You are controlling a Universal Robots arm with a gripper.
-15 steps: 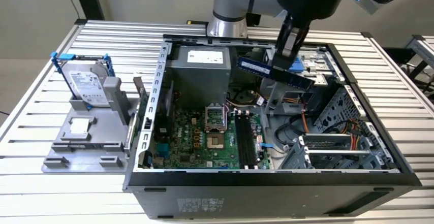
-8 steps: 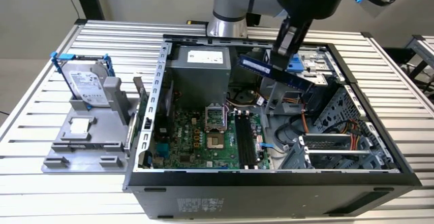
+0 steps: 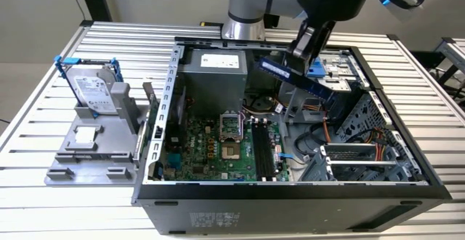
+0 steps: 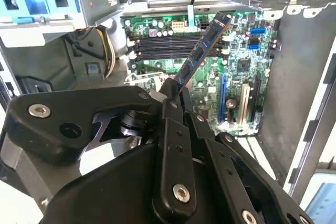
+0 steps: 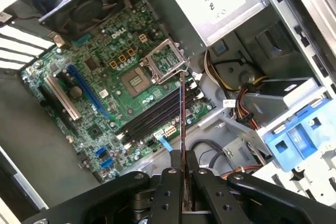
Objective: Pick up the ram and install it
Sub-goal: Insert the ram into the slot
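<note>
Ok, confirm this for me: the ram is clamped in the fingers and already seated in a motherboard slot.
Wrong on one count. The ram is clamped in the fingers, but it is not seated. The exterior view shows it held tilted in the air above the open case, clear of the slots.

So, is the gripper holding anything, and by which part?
Yes: the gripper is shut on the ram, pinching it near the middle; both ends stick out.
</note>
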